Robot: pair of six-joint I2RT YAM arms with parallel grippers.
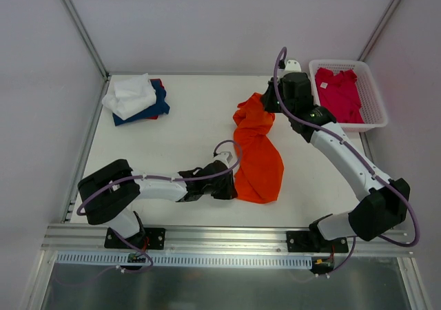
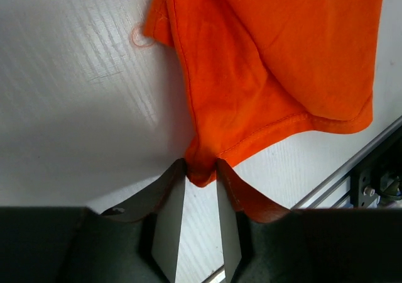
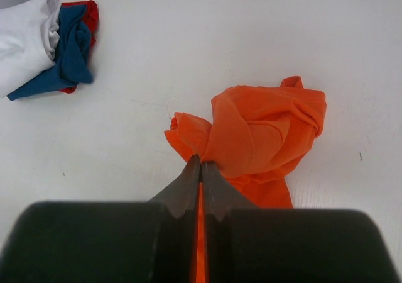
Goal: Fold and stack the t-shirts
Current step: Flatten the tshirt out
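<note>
White plastic mesh basket holding crumpled crimson t-shirt; soft orange t-shirt pinched by right gripper and, seemingly, left gripper.

Left hand reaches low toward 3 o'clock, right hand toward 11 o'clock; both pinch the orange t-shirt.

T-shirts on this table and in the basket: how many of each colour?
Bright orange cloth t-shirt: 1
White cloth t-shirt: 1
Navy blue cloth t-shirt: 1
Red cloth t-shirt, bottom of pile: 1
Crimson-pink cloth t-shirt in white plastic mesh basket: 1
Total: 5
</note>
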